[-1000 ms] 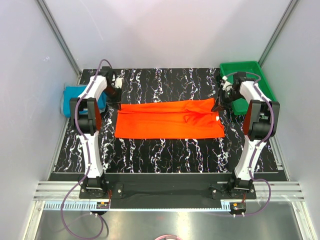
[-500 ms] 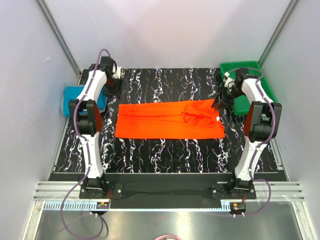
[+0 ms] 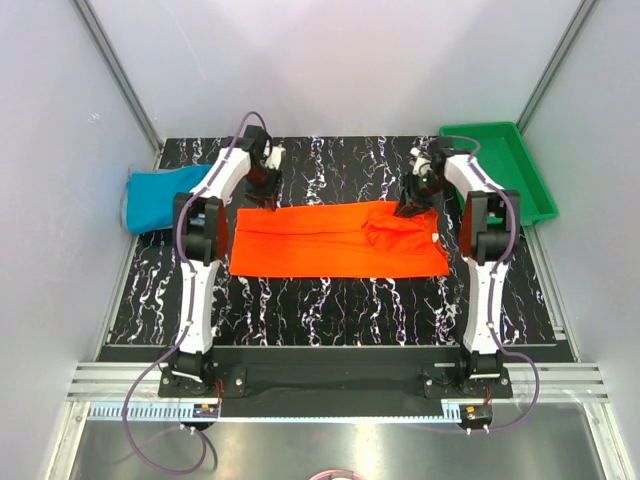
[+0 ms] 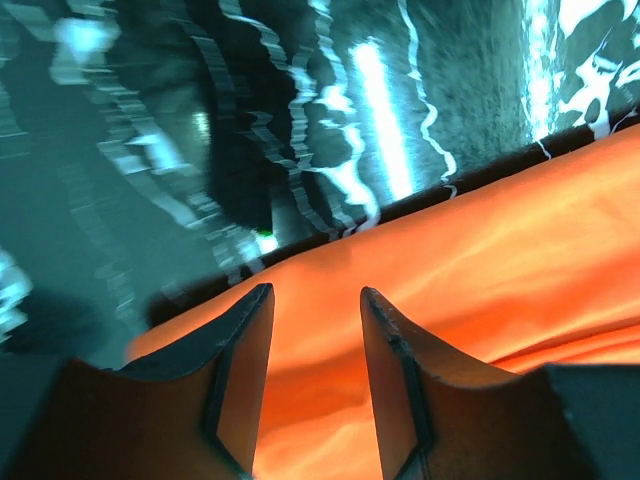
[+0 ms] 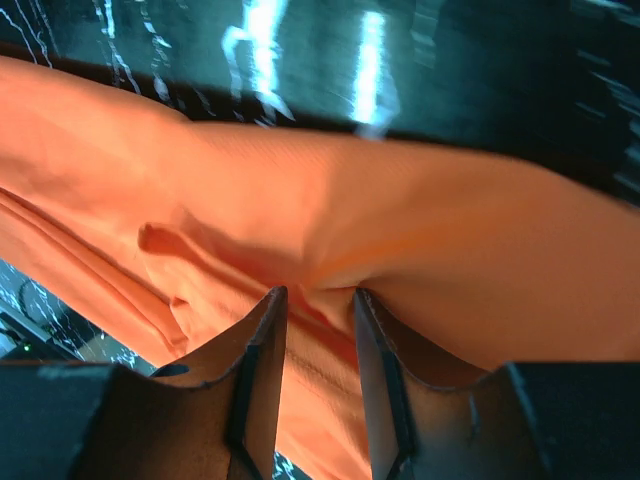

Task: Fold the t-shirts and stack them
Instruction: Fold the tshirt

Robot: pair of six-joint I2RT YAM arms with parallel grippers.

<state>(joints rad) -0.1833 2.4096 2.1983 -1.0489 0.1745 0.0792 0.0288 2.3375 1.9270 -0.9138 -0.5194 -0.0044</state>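
Note:
The orange-red t-shirt (image 3: 340, 240) lies folded into a long flat strip across the middle of the table. The teal-blue t-shirt (image 3: 160, 197) lies folded flat at the left edge. My left gripper (image 3: 268, 190) hovers over the orange-red shirt's back left edge (image 4: 480, 250); its jaws (image 4: 315, 305) are open with nothing between them. My right gripper (image 3: 410, 203) is at the shirt's back edge, right of centre. Its jaws (image 5: 320, 300) are narrowed on a raised ridge of orange-red cloth (image 5: 330, 230) that touches both fingertips.
A rigid green tray (image 3: 520, 190) stands at the back right corner. The black marbled table top (image 3: 330, 160) shows behind the shirt. Metal frame posts and grey walls close in the left, right and back.
Both grippers moved inward along the shirt's back edge, the left from the teal shirt's side, the right from the back right corner. The cloth near the right gripper is still rumpled.

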